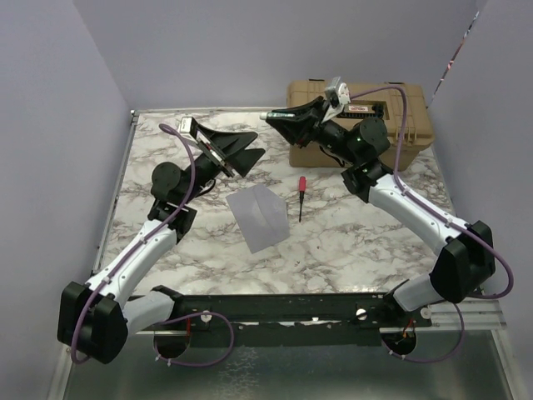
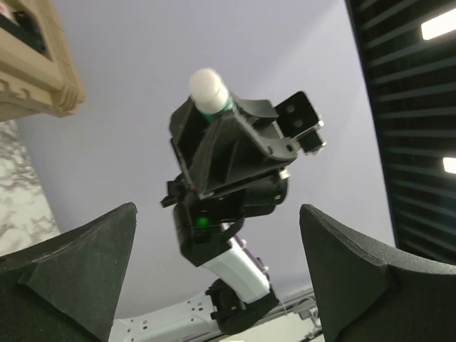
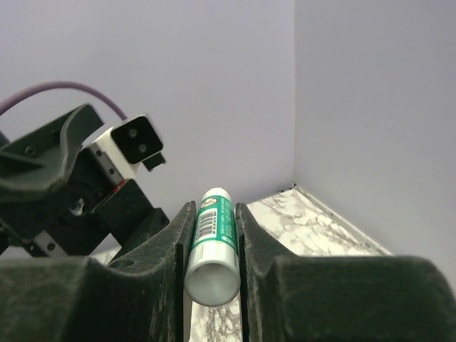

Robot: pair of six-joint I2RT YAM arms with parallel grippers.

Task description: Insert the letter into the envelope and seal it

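The marble table (image 1: 358, 250) carries a tan box (image 1: 416, 125) at 1 o'clock in the overhead view, up against the back wall. Both arms are raised above the far half of the table, pointing at each other.

The left pincer (image 1: 250, 152) hovers at about 11 o'clock from the table's middle, spread wide with nothing in it. The right pincer (image 3: 214, 208) is near 12 o'clock, clamped on the glue stick (image 2: 209, 89). The stick lies lengthwise between the fingers, its rounded white end pointing at the left pincer.

The grey envelope (image 1: 260, 215) lies flat near the middle of the table, well below both pincers and touched by neither. The letter does not show anywhere. It may already be inside the envelope, but I cannot tell. A red-handled screwdriver (image 1: 301, 196) lies just beside the envelope at its 2 o'clock.

The step in hand looks like uncapping the glue so the flap can be stuck down. To do it well, the left pincer should line up with the stick's long axis and close only on the white end. It should pull straight away, not at an angle. The right pincer must grip the body firmly enough that the stick does not slide out. A crooked pull could twist the stick loose.
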